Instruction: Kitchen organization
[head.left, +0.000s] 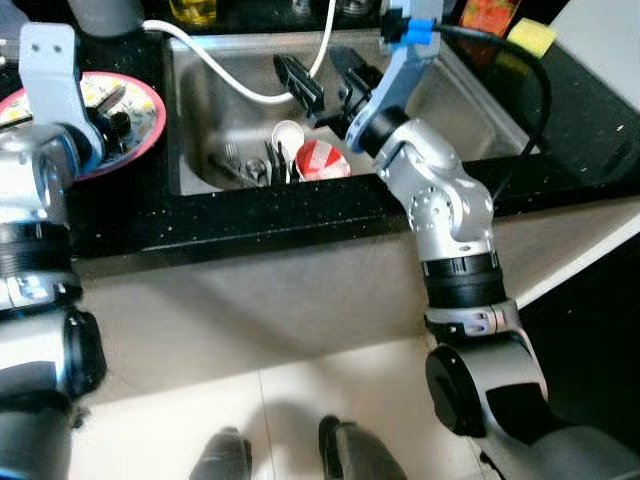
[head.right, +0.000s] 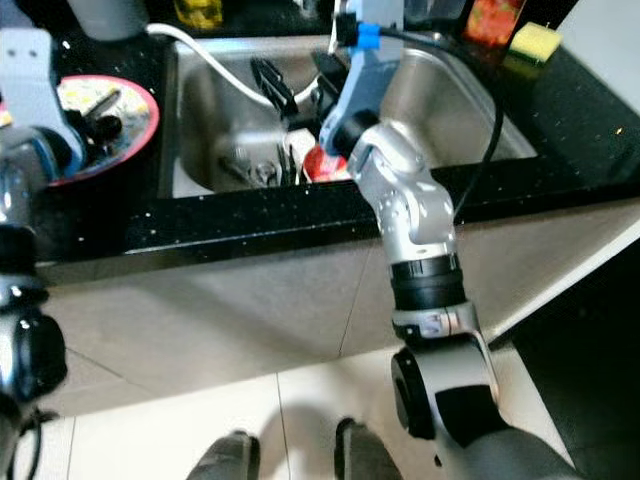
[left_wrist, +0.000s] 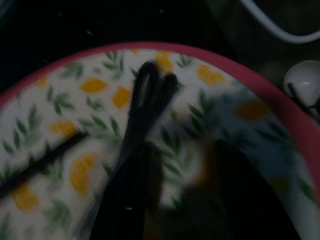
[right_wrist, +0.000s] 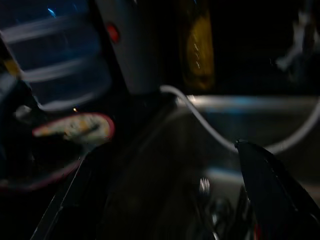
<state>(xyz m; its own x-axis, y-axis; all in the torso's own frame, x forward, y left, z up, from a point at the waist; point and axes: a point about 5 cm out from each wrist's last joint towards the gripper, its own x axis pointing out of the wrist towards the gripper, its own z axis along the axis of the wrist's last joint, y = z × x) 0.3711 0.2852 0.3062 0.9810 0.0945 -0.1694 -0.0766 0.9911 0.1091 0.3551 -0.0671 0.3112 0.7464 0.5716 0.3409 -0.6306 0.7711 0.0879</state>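
Observation:
A steel sink is set in the black counter. At its bottom lie a red-and-white cup, a white spoon, a fork, a metal spoon and some dark-handled utensils. My right gripper hangs open above them with nothing between its fingers; the right wrist view looks dimly past both fingers into the basin. On the counter to the left sits a red-rimmed plate with a lemon pattern. My left gripper is over that plate, its fingertips apart just above the plate.
A white hose curves across the sink from the back. A yellow sponge and an orange packet lie at the back right. A thin dark stick rests on the plate. The counter's front edge and pale floor tiles are below.

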